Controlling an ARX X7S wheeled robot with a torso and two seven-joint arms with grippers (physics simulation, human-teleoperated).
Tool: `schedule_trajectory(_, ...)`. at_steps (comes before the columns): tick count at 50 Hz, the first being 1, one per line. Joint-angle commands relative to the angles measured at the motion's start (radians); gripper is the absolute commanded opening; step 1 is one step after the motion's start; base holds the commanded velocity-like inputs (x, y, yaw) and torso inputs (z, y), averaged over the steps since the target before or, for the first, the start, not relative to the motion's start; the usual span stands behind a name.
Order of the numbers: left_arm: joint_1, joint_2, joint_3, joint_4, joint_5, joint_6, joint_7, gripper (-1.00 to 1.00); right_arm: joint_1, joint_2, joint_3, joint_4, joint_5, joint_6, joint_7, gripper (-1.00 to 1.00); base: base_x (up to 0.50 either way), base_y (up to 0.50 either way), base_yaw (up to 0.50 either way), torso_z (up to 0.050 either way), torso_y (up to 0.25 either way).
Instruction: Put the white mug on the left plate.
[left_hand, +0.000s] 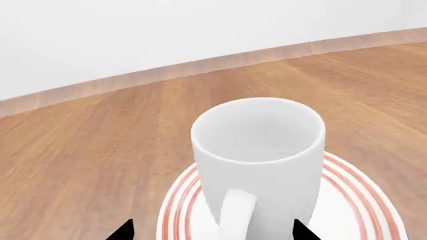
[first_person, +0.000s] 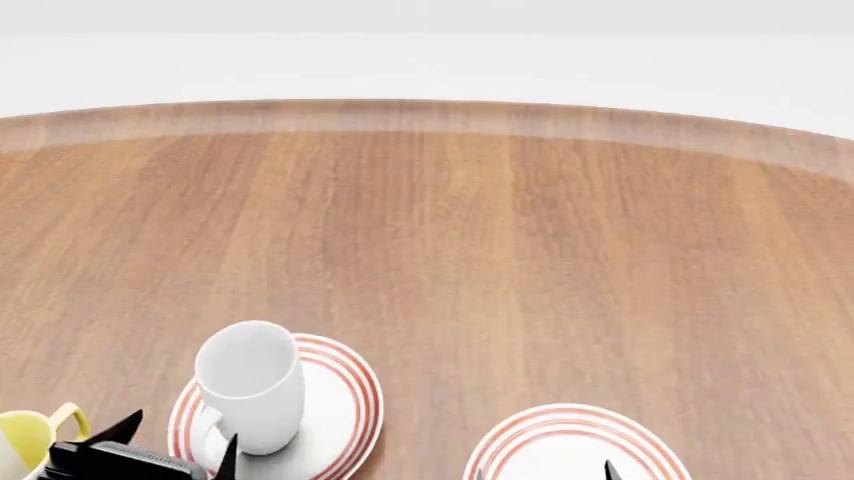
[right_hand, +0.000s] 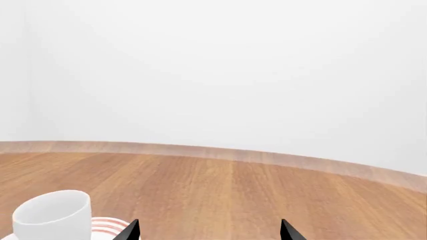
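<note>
The white mug (first_person: 251, 388) stands upright on the left plate (first_person: 340, 410), a white plate with red rings. In the left wrist view the mug (left_hand: 257, 150) fills the middle, its handle turned toward the camera, with the plate (left_hand: 180, 210) under it. My left gripper (left_hand: 213, 231) is open, its two black fingertips wide apart on either side of the mug's lower part; it also shows in the head view (first_person: 178, 440) at the near edge of the plate. My right gripper (right_hand: 209, 230) is open and empty. The right wrist view shows the mug (right_hand: 53, 215) on the plate (right_hand: 107, 226).
A second ringed plate (first_person: 574, 445) lies at the front right, under my right gripper. A white-and-yellow mug (first_person: 20, 440) stands at the front left edge, beside my left gripper. The wooden table (first_person: 467, 250) stretches far back to a white wall.
</note>
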Motion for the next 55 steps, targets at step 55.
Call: schedule_trajectory(55,0.655,-0.098,-0.027,1.521,-0.066,-0.384,-0.100,1.00,-0.062,0.020,0.014,-0.101,-0.073,-0.118,0.061,1.00,0.00,0.00,0.00,0.000,0.000)
